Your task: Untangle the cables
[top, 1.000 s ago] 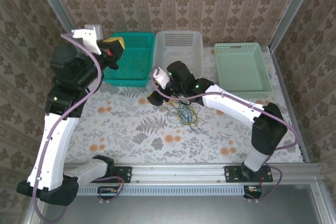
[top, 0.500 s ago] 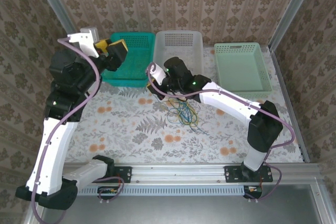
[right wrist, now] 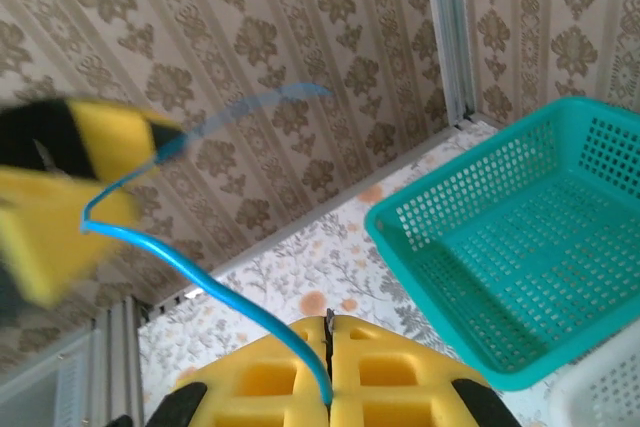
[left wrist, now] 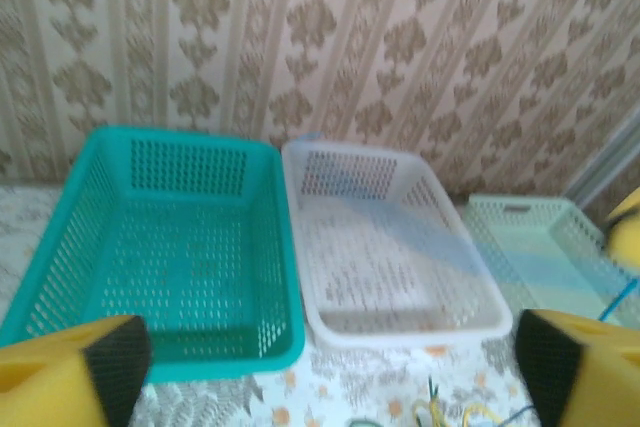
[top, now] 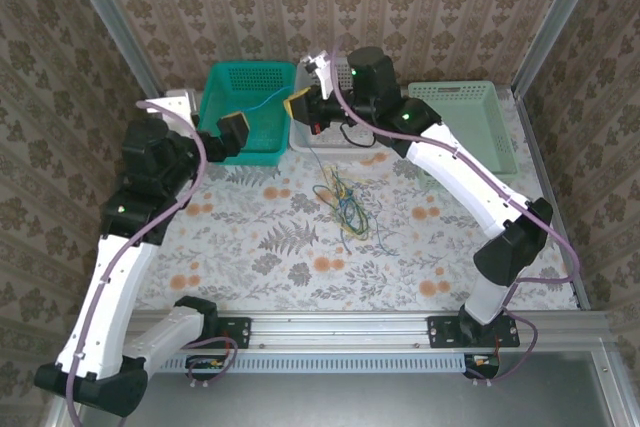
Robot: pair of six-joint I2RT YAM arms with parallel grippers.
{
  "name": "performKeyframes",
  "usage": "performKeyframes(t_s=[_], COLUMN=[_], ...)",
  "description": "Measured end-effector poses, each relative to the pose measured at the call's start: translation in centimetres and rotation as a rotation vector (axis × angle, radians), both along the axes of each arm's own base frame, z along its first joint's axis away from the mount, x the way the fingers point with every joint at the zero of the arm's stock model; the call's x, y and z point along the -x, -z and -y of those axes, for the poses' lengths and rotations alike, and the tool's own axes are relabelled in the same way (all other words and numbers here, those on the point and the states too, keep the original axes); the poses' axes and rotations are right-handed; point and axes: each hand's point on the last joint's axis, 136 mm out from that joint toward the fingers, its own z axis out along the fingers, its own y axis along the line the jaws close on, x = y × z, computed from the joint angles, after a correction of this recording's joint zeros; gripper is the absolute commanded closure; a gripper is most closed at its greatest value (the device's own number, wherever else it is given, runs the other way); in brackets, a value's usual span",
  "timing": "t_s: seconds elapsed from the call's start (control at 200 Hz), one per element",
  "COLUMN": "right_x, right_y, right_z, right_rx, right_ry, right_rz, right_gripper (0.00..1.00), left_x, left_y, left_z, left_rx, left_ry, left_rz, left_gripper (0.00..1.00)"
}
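Pinching a blue cable (right wrist: 200,282), right claw (right wrist: 330,362) closed, left claw (left wrist: 330,359) spread wide

The left fingers (left wrist: 70,387) stand wide apart, while the right fingers (right wrist: 270,377) are pressed together on a raised, outstretched arm.

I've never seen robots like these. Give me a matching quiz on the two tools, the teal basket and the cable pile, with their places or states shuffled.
Things:
1. left tool
2. right tool
3. teal basket
4. cable tangle

Places or states:
A. lying on the floral table
B. open
C. shut on the blue cable
D. beside the white basket

Pairs: 1-B, 2-C, 3-D, 4-A
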Motion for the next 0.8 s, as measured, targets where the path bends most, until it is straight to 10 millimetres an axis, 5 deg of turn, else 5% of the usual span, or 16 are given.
performKeyframes(t_s=[0.2, 0.32, 0.52, 0.67, 0.8], right_x=[0.4, 0.2, 1.6, 1.5, 1.2], right_y=[-3.5, -7.4, -12.3, -11.5, -10.5], right_z=[1.0, 2.7, 4.0, 3.8, 3.6], right_rx=[-0.075, -0.133, -0.201, -0.187, -0.171], right_ry=[-0.002, 0.024, 0.015, 0.012, 0.015], right_rz=[-0.035, -0.005, 0.063, 0.034, 0.004], right_gripper=[1.00, 1.00, 1.00, 1.00, 1.00], left_x=[-0.4, 0.0, -0.3, -1.0, -1.8], left_y=[9.4, 12.6, 14.2, 15.0, 14.9], left_z=[3.7, 6.0, 10.1, 12.1, 12.7], left_rx=[-0.042, -0.061, -0.054, -0.037, -0.018], left_ry=[0.106, 0.173, 0.286, 0.335, 0.337], left_rz=[-0.217, -0.294, -0.310, -0.310, -0.293], left_gripper=[0.33, 0.37, 0.40, 0.45, 0.69])
